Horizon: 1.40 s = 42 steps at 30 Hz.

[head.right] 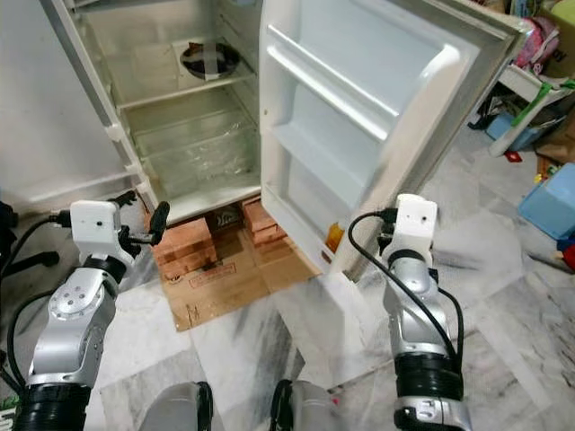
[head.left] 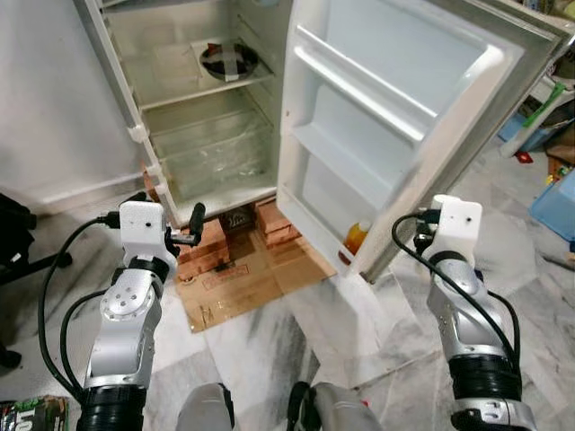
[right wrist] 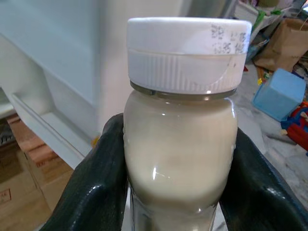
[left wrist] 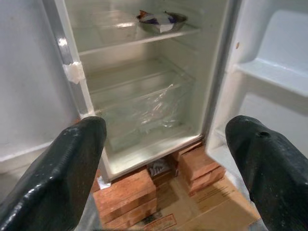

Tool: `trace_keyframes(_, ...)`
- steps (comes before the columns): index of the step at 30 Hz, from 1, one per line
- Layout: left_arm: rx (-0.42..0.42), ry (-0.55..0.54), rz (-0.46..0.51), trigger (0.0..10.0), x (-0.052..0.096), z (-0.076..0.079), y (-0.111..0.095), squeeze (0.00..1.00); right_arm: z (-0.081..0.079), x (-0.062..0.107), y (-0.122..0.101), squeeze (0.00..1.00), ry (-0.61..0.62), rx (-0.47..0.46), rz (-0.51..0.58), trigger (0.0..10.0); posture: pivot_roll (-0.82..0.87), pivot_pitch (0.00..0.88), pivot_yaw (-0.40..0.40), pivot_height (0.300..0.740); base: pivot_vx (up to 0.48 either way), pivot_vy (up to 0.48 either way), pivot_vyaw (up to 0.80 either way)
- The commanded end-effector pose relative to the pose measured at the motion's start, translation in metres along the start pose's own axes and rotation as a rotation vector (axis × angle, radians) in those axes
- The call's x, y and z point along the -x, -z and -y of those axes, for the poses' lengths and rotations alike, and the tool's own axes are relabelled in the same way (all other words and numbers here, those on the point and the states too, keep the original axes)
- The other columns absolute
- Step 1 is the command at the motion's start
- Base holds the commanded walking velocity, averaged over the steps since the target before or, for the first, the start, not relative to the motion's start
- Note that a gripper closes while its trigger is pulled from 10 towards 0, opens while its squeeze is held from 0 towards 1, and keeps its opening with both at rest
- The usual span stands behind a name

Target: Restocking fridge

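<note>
My right gripper [right wrist: 180,159] pinches 1 jar [right wrist: 182,120] of pale, creamy contents under a white ribbed lid, its 2 black fingers [right wrist: 89,192] pressed against the glass on either side. The jar stands upright in the grip, just short of the open fridge door [head.left: 395,117], whose 3 moulded shelves lie ahead of it and to its left. My left gripper [left wrist: 168,163] is raised before the open fridge [head.left: 193,117], its 2 fingers [left wrist: 62,168] spread wide with nothing between them. Beyond those fingers are 2 compartments: 1 dark bowl [head.left: 229,61] rests on the upper shelf, and clear plastic film [left wrist: 149,108] lies in the lower one. Below the left gripper, 2 stacks of reddish bricks [head.left: 207,247] prop the cabinet over 1 flattened cardboard sheet [head.left: 243,287] on the marble floor [head.left: 359,350]. 1 orange container [head.left: 358,236] sits at the door's bottom, to the left of my right gripper.
</note>
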<state>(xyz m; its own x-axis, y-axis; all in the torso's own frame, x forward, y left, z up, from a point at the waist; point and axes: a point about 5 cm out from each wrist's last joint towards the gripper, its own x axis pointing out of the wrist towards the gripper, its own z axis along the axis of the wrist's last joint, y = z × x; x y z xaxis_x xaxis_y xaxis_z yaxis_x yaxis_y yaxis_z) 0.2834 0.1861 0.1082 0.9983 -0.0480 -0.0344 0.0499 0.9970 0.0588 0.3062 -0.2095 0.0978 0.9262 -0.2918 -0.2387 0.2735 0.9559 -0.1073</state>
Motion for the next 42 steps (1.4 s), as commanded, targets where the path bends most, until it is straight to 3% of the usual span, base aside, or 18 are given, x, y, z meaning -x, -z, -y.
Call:
trace_keyframes(1,-0.025,-0.003,-0.013,10.0,-0.001,0.000,0.002,0.00,0.003,-0.003,-0.005,0.00,0.021,-0.027,0.022,10.0,0.07,0.124,-0.089,0.740,0.000,0.000,0.00)
trace_keyframes(15,-0.039,-0.031,0.004,10.0,-0.004,-0.001,0.000,0.00,0.002,-0.006,-0.006,0.00,0.021,-0.027,0.033,10.0,0.07,0.127,-0.090,0.740,0.182,-0.072,-0.38)
trace_keyframes(35,-0.056,-0.030,-0.007,10.0,-0.006,0.000,0.003,0.00,-0.014,-0.010,-0.012,0.00,-0.037,-0.082,0.056,10.0,0.07,0.132,-0.084,0.740,0.293,-0.368,0.00)
trace_keyframes(42,-0.096,-0.071,-0.032,10.0,-0.006,-0.005,0.007,0.00,-0.025,-0.009,-0.017,0.00,-0.086,-0.139,0.057,10.0,0.08,0.132,-0.083,0.740,0.238,-0.328,0.00)
